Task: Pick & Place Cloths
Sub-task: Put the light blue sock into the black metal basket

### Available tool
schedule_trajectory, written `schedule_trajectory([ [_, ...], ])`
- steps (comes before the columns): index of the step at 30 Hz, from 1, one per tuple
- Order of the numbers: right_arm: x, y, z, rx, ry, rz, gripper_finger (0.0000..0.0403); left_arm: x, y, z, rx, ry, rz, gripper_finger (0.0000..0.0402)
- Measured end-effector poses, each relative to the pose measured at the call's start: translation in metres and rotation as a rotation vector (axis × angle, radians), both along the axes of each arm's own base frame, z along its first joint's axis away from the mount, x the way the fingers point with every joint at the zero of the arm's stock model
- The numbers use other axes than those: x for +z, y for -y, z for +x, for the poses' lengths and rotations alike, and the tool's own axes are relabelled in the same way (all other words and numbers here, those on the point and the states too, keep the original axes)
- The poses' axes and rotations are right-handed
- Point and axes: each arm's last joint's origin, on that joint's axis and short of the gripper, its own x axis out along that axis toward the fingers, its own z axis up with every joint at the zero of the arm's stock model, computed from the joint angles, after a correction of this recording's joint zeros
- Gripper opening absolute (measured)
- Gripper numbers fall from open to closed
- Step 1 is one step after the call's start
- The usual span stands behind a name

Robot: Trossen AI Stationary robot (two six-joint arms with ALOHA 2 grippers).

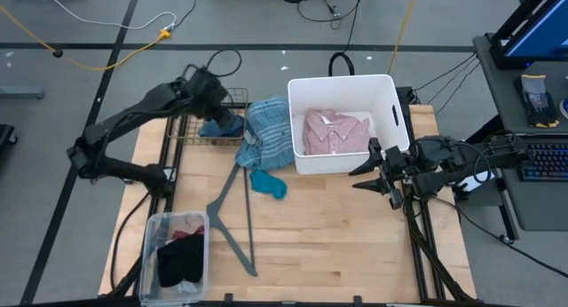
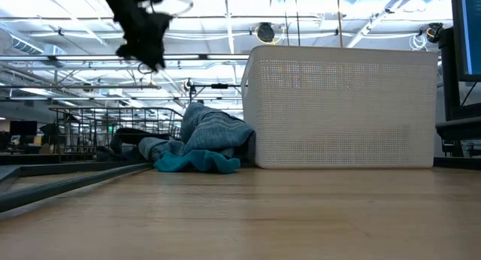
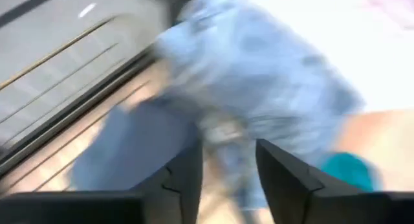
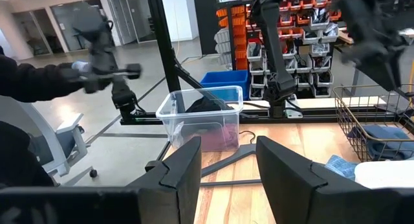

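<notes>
Wooden table on a grey workshop floor, cables trailing around it. White perforated tub at the far side, with the pink button shirt lying flat inside. Wire basket at the far left edge, a grey-blue piece in it. Blue-plaid shirt heaped against the tub's left wall, partly draped toward the basket; teal piece on the wood just in front of it. Grey V-shaped hanger bar lies flat mid-table. Clear bin at the near left corner holds black and maroon pieces.

Left gripper hovers over the basket and plaid heap, fingers partly apart with nothing between them. Right gripper waits just off the tub's right side, fingers parted and empty, pointing across the table.
</notes>
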Motion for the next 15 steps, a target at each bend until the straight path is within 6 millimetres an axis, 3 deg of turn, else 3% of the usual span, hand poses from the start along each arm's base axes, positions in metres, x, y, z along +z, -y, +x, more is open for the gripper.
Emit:
schedule_trajectory([
  [7,0.0,0.0,0.0,0.0,0.0,0.0,0.0139,0.027,0.061,0.017,-0.309,0.194,0.062,0.0072],
  [12,0.0,0.0,0.0,0.0,0.0,0.0,0.0139,0.028,0.101,0.033,-0.519,0.207,0.09,0.0015],
  [15,0.0,0.0,0.0,0.0,0.0,0.0,0.0139,0.024,0.122,0.044,-0.615,0.204,0.092,0.0006],
])
